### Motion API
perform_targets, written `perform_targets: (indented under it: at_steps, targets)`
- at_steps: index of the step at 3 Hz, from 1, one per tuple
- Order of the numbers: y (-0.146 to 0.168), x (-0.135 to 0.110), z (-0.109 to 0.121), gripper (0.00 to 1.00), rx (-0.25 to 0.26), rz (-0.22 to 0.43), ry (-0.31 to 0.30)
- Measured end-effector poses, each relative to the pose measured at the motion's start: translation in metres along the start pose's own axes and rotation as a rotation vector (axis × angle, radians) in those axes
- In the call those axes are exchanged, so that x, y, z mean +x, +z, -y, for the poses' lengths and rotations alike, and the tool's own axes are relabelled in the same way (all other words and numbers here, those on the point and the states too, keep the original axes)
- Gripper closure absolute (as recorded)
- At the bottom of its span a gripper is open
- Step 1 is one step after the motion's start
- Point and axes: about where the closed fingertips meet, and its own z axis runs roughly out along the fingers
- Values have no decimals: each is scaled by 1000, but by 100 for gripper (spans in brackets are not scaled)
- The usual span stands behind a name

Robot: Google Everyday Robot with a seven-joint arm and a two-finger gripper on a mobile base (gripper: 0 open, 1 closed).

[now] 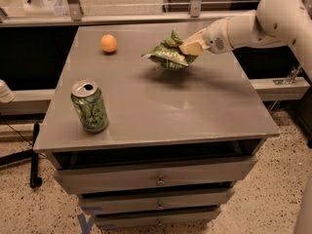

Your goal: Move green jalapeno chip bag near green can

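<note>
So the gripper (189, 47) is at the far right of the table (195, 106), fingers pinched shut on the right edge of the bag (167, 56). The bag hangs off it to the left, clear of the top by the look of the shadow under it. The can (90, 108) stands upright at the near left corner, well apart from the bag, so there's a long diagonal carry to go.

What I'd worry about:

- It's only an edge pinch on crinkly foil (slippery stuff, my guess), so a quick swing could let the bag slide out and drop mid-table.
- The bag droops on the can side, and it's wider than the can. Come in low and that loose end could clip the can and tip it, or shove it off the near edge, which it sits pretty close to.
- The ball (108, 43) is at the far left. A path that drifts far could nudge it, and it will roll.
</note>
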Motion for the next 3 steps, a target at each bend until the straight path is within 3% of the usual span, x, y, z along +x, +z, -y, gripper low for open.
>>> perform_targets:
  at_steps: [2, 3]
  targets:
    - [11, -18, -92, 100, -269, 47, -115]
    - [12, -22, -129, 100, -360, 71, -142]
